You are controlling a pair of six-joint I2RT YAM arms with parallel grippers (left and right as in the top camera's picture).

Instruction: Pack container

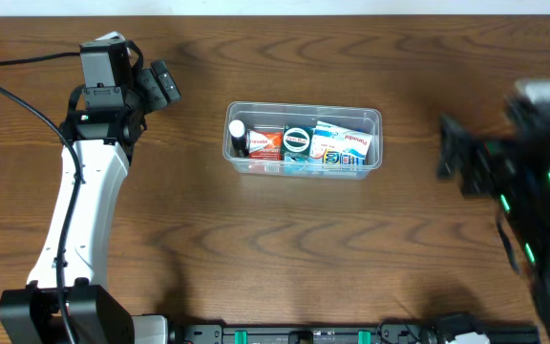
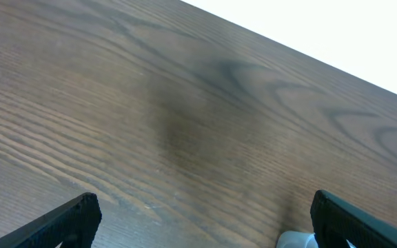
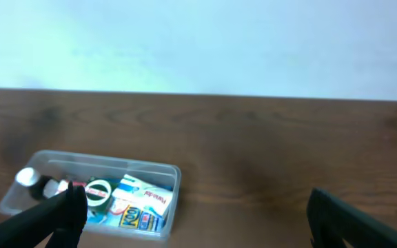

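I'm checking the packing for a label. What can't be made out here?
- Overhead: the right gripper is blurred.
- Overhead and right wrist: print on the boxes in the container is too small to read.
- Right wrist: a finger covers the container's near left corner.
- Left wrist: only table shows.

Robotics lab bench, dark wood-grain table (image 1: 256,239), white left arm (image 1: 76,205), black right arm (image 1: 533,191), trailing black cable (image 1: 29,107), plain white wall (image 3: 185,41) behind.

Left end effector (image 1: 159,84) spread, right end effector (image 1: 452,153) blurred, seemingly spread
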